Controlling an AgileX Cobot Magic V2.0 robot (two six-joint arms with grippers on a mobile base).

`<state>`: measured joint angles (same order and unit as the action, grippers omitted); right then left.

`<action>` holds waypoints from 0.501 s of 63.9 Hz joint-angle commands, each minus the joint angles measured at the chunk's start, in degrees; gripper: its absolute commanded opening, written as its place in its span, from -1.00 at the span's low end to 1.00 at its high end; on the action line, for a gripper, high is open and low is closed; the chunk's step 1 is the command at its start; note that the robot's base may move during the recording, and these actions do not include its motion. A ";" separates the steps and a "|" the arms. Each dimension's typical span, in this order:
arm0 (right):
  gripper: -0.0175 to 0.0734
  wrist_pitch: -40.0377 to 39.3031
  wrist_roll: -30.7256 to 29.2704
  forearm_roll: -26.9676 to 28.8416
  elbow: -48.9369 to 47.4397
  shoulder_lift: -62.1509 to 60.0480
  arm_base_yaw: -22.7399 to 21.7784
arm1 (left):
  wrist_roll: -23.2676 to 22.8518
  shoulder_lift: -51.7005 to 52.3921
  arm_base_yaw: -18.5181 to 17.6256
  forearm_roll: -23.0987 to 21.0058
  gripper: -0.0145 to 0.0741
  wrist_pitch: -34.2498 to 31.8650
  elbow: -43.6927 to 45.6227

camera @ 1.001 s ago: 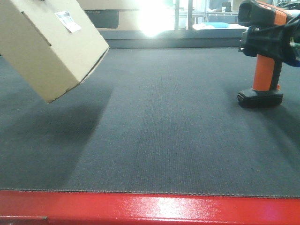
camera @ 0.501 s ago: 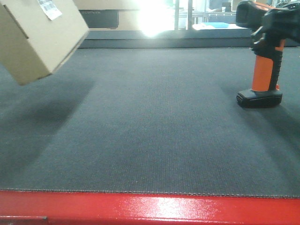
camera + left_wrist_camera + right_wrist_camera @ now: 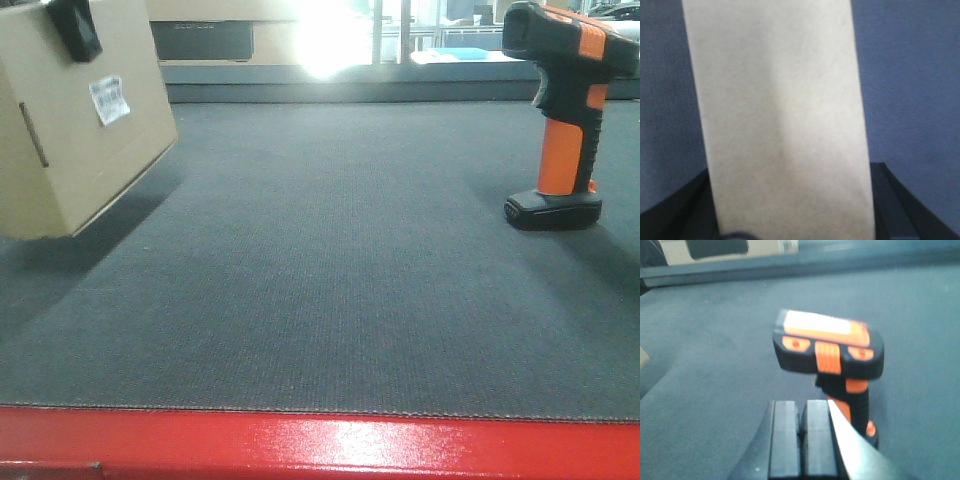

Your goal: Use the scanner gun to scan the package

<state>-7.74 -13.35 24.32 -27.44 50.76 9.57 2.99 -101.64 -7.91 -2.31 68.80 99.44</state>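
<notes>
Your left gripper (image 3: 790, 235) holds the package (image 3: 80, 120) from above: in the left wrist view the tan cardboard fills the space between two dark fingers (image 3: 677, 210) at the bottom corners, so it is clamped on the box. From the front, one black finger tip (image 3: 75, 28) shows over the box's top edge. The box sits at the far left of the dark grey mat (image 3: 340, 290), its lower corner at or just above the surface; you cannot tell whether it touches. Its white barcode label (image 3: 108, 100) faces the front camera, and a narrow slot (image 3: 33, 135) runs down the end face.

Your right gripper (image 3: 802, 440) is off the scanner gun (image 3: 562, 110). In the right wrist view its two black pads (image 3: 785, 437) lie pressed together, closed on nothing, just behind the gun's head (image 3: 827, 347). The scanner stands upright on its flat black base (image 3: 555, 210) at the right of the mat, well apart from the box.

You have one package, one scanner gun, and one longer tan carton (image 3: 220, 25) behind the mat.
</notes>
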 commanded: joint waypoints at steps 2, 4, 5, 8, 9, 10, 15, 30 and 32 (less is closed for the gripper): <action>-0.95 0.13 -2.74 -0.63 0.11 -2.03 -1.84 | -0.41 -1.15 -0.17 0.21 -0.92 -1.65 0.66; -0.95 0.43 -2.74 -0.63 0.11 -2.39 -2.77 | -0.41 -1.54 -0.17 0.21 -0.92 -1.95 0.66; -0.95 0.52 -2.74 -0.63 0.11 -2.57 -3.29 | -0.41 -1.89 -0.17 0.21 -0.92 -2.07 0.66; -0.95 1.21 -2.85 -0.63 0.11 -3.14 -5.37 | -0.41 -2.42 -0.17 0.21 -0.92 -2.72 0.66; -0.95 1.44 -2.85 -0.74 0.11 -3.39 -6.02 | -0.41 -2.58 -0.17 0.32 -0.92 -2.77 0.66; -0.95 1.58 -2.85 -0.91 0.11 -3.44 -6.69 | -0.41 -2.71 -0.17 0.32 -0.92 -2.93 0.66; -0.95 3.33 -2.85 -4.03 -0.13 -4.14 -10.80 | -0.41 -3.25 -0.17 0.32 -0.92 -3.51 0.66; -0.95 6.76 -2.85 -5.74 -2.57 -4.77 -14.54 | -0.63 -4.55 -0.17 0.32 -0.92 -3.76 0.66; -0.95 6.76 -2.85 -5.74 -2.67 -4.77 -14.54 | -0.63 -4.54 -0.17 0.32 -0.92 -3.64 0.66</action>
<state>-0.85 -15.57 19.37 -29.22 46.50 -4.51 2.95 -106.07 -7.91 -2.01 66.15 99.52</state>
